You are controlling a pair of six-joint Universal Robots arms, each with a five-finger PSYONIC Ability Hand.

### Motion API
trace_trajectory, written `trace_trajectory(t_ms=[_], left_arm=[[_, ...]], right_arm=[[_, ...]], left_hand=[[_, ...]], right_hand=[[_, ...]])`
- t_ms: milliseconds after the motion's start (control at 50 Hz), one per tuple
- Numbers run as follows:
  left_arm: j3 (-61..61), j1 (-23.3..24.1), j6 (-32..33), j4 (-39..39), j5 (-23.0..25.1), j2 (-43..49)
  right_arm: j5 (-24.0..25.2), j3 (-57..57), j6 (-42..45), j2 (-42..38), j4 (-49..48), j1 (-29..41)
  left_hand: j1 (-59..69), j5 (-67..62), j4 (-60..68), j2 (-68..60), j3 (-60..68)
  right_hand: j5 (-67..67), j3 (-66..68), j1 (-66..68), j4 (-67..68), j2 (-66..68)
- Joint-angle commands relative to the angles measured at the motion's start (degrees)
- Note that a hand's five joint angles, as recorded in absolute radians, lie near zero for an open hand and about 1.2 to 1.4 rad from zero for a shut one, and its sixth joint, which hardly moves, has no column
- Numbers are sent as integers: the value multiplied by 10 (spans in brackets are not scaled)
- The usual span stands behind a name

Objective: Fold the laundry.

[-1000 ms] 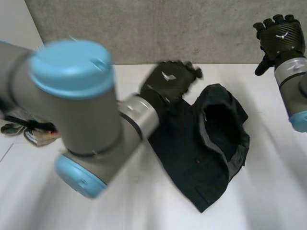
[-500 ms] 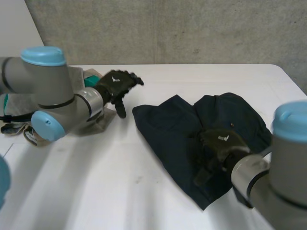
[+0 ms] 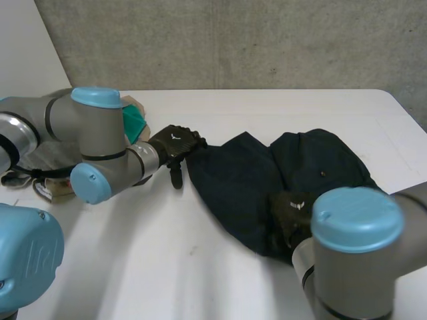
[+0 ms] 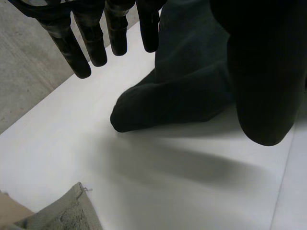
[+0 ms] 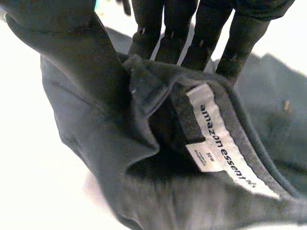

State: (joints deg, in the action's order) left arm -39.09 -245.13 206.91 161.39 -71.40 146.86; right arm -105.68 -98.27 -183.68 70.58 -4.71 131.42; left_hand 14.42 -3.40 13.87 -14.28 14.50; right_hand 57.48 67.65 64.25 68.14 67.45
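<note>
White table [image 3: 200, 267] — dark garment [image 3: 233, 180] — concrete wall [image 3: 267, 40].

Grey, perhaps concrete wall [image 3: 267, 40]; white table [image 3: 200, 267]

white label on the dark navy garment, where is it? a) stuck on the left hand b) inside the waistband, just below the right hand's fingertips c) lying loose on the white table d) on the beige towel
B: in the right wrist view the white label sits on the inner side of the dark navy garment, just below the fingers of the right hand, which pinches that fabric.
</note>
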Motion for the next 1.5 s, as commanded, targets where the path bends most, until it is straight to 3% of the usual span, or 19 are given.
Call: trace_trajectory(t_ms=[20, 140, 220, 380, 560, 640, 760, 920, 1060, 1160, 1260, 1380, 1500], left_arm=[[4, 21, 5, -1, -20, 11], [11, 45, 13, -2, -49, 15], [20, 55, 11, -1, -89, 5], [-2, 39, -22, -31, -175, -137], [-113, 68, -55, -28, -115, -441], [-130, 84, -62, 8, -105, -491], [-105, 85, -58, 2, -109, -465], [-59, 59, -46, -15, -106, -363], [24, 32, -47, 36, -83, -235], [166, 18, -61, 88, -79, -160], [265, 18, -95, 145, -89, -161], [281, 17, -141, 212, -120, -203], [221, 14, -155, 220, -106, -234]], right_arm=[[50, 5, 32, 139, -1, -20], [85, 24, 39, 181, 7, -39], [89, 37, 41, 196, 24, -56], [103, 48, 110, 200, 23, -125], [116, 108, 199, 192, 18, -184], [119, 141, 201, 198, 20, -191], [125, 178, 203, 199, 22, -196], [130, 198, 206, 162, 21, -190], [130, 234, 206, 56, -26, -182], [121, 331, 215, -50, -131, -167], [88, 440, 215, -105, -248, -161], [72, 505, 213, -115, -382, -161], [105, 514, 211, -114, -372, -151]], left_hand=[[13, -23, 19, -15, 12], [210, -220, 215, -211, 209], [654, -665, 660, -656, 654], [656, -666, 661, -657, 655], [656, -666, 661, -657, 655], [656, -666, 661, -657, 655], [656, -666, 661, -657, 655], [656, -666, 661, -657, 655], [656, -666, 661, -657, 655], [656, -666, 661, -657, 655], [656, -666, 661, -657, 655], [656, -666, 661, -657, 655], [656, -666, 661, -657, 655]], right_hand=[[125, 124, 157, 119, 126], [125, 124, 157, 119, 126], [125, 124, 157, 119, 126], [125, 124, 157, 119, 126], [125, 124, 157, 119, 126], [125, 124, 157, 119, 126], [125, 124, 157, 119, 126], [125, 124, 157, 119, 126], [125, 124, 157, 119, 126], [125, 124, 157, 119, 126], [125, 124, 157, 119, 126], [125, 124, 157, 119, 126], [125, 124, 157, 119, 126]])
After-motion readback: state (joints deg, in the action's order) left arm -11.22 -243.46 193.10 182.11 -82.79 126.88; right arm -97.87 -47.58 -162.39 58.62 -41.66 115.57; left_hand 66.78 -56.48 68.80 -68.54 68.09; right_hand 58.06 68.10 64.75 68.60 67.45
